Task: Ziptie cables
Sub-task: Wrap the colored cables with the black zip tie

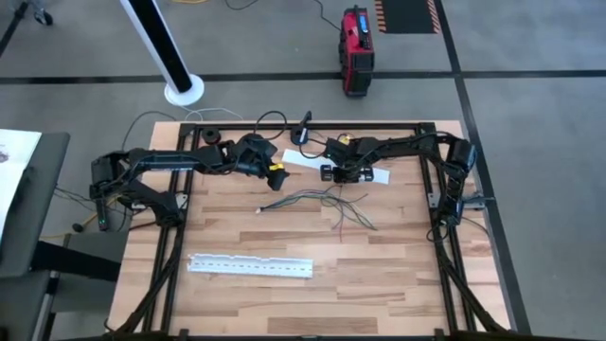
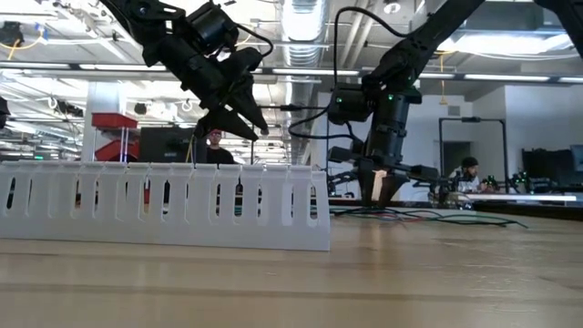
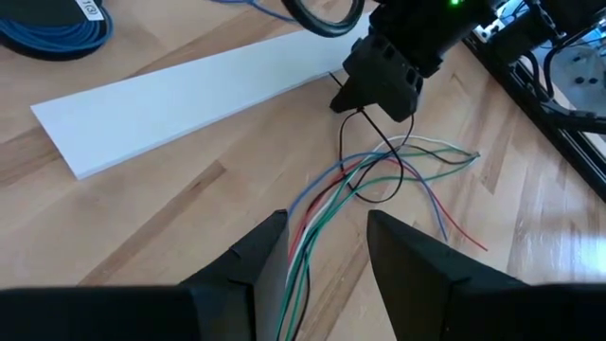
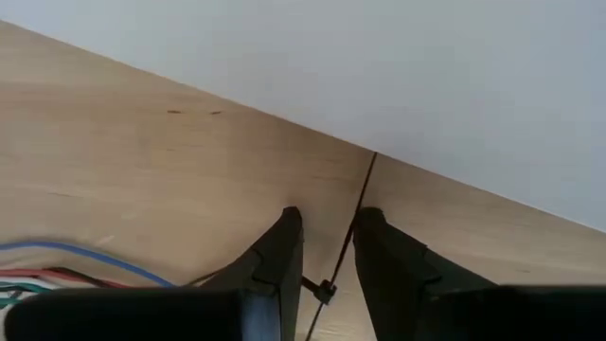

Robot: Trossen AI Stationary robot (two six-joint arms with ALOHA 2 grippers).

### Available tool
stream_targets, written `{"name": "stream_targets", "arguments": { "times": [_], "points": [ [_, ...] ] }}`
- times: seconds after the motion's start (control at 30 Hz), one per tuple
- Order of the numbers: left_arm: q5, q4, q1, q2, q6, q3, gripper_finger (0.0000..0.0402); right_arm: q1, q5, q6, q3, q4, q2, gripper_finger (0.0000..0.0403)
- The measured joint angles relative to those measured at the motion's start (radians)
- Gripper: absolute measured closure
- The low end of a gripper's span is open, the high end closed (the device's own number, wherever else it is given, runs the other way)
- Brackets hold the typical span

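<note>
- Holding the left gripper raised over one end of the cables, jaws spread wide apart and gripping nothing, probably lining up to gather the bunch in the gap.
- Leaving the cables lying loose on the wooden table near its middle, between the two grippers, strands running close together at the left gripper's end and fanning out at the other.
- Looping a thin black zip tie around the strands where they begin to spread, likely so that pulling it cinches them together.
- Setting the right gripper low at the edge of a flat white board, jaws only narrowly apart with the tie's tail running through the gap, seemingly placed to close on that tail, not visibly pinching it.
</note>
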Motion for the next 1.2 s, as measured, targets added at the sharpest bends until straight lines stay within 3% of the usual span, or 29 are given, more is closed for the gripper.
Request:
{"name": "stream_targets", "arguments": {
  "times": [0.1, 0.3, 0.73, 0.87, 1.2],
  "points": [
    [0.0, 0.0, 0.0, 0.0, 0.0, 0.0, 0.0261, 0.0, -0.004, 0.0, 0.0, 0.0, 0.0, 0.0323],
    [-0.003, 0.013, 0.0, 0.0, 0.0, 0.0, 0.0261, 0.0, -0.007, -0.022, -0.005, 0.003, -0.021, 0.0395],
    [0.013, 0.186, 0.001, 0.006, -0.026, 0.0, 0.0261, 0.0, -0.018, -0.027, 0.039, 0.079, -0.022, 0.0402],
    [0.154, 0.308, 0.008, 0.068, -0.127, 0.0, 0.0261, 0.0, -0.014, -0.022, 0.047, 0.125, -0.022, 0.0402],
    [0.459, 0.735, 0.008, 0.372, -0.452, -0.046, 0.0261, -0.006, 0.031, -0.008, 0.047, 0.171, -0.023, 0.0403]
  ]
}}
